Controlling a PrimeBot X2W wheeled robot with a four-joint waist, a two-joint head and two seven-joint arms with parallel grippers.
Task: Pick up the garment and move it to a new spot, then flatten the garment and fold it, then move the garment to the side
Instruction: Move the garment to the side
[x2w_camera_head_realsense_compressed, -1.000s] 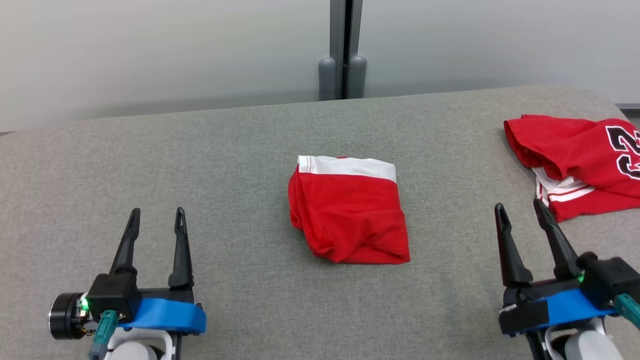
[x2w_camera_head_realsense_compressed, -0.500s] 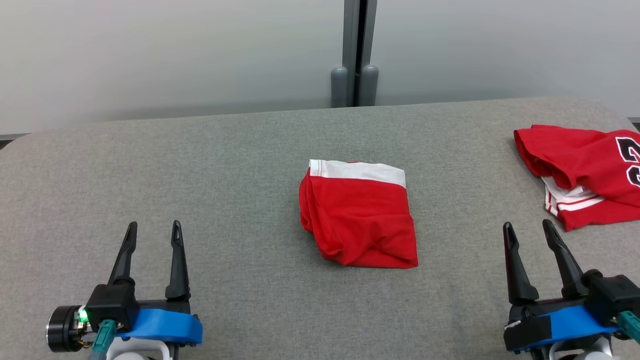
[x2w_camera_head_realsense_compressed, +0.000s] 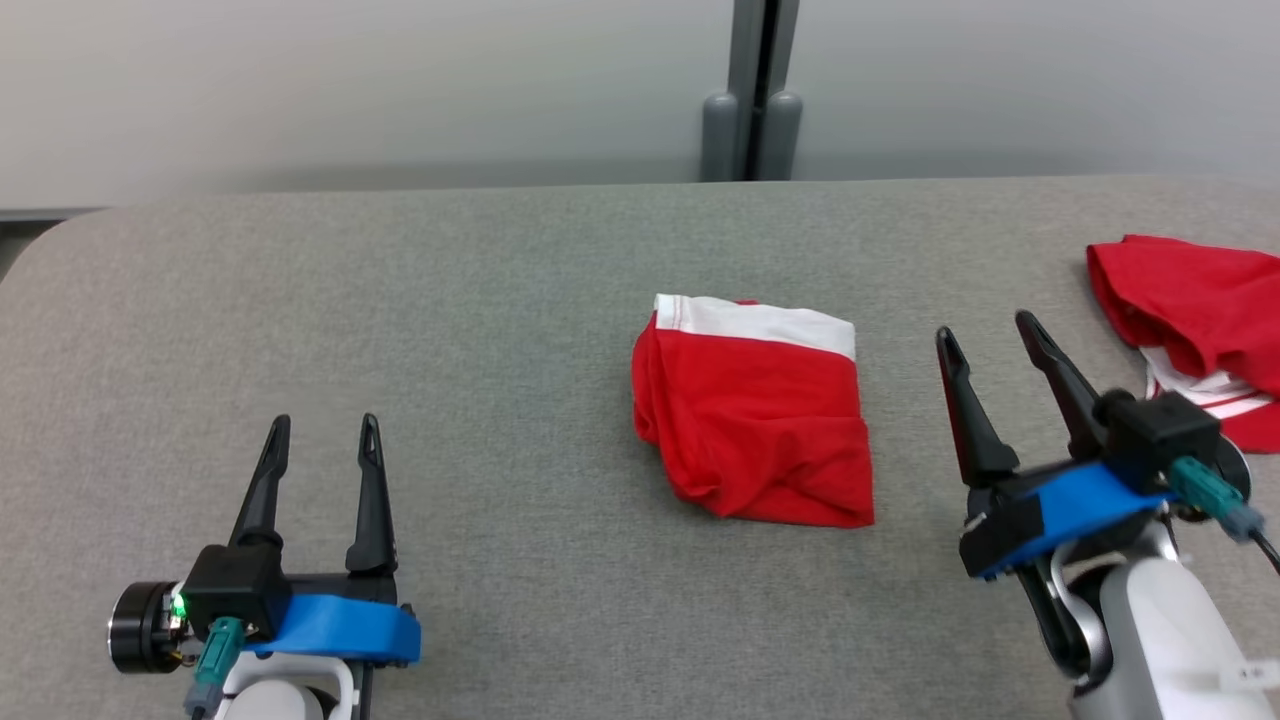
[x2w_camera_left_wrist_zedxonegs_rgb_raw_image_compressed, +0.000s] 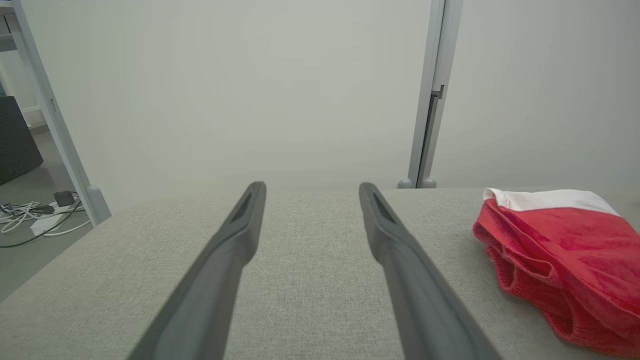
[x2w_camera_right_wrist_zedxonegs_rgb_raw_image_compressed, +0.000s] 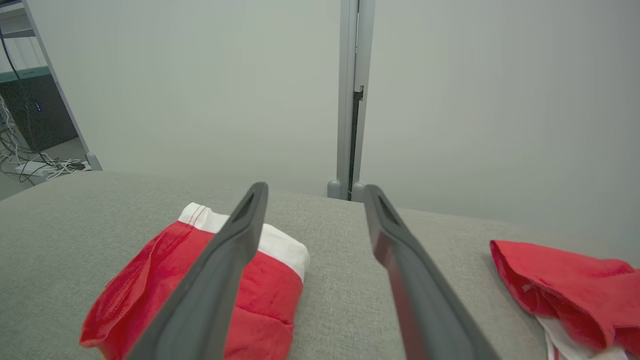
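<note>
A folded red garment (x2w_camera_head_realsense_compressed: 760, 415) with a white band along its far edge lies in the middle of the grey table (x2w_camera_head_realsense_compressed: 480, 300). It also shows at the right of the left wrist view as the garment (x2w_camera_left_wrist_zedxonegs_rgb_raw_image_compressed: 565, 250), and low left in the right wrist view as the garment (x2w_camera_right_wrist_zedxonegs_rgb_raw_image_compressed: 165, 285). My right gripper (x2w_camera_head_realsense_compressed: 985, 335) is open, raised just right of the garment, empty. My left gripper (x2w_camera_head_realsense_compressed: 325, 428) is open at the lower left, well apart from the garment, empty.
A second red garment (x2w_camera_head_realsense_compressed: 1190, 310) with white stripes lies at the table's right edge, seen again as the red cloth (x2w_camera_right_wrist_zedxonegs_rgb_raw_image_compressed: 570, 295). A grey post (x2w_camera_head_realsense_compressed: 752, 90) and pale wall stand behind the table. Cables (x2w_camera_left_wrist_zedxonegs_rgb_raw_image_compressed: 30, 215) lie on the floor at the left.
My right gripper has risen and moved forward and left toward the folded garment. The head camera has shifted, so the whole scene sits further right. The left gripper holds its pose.
</note>
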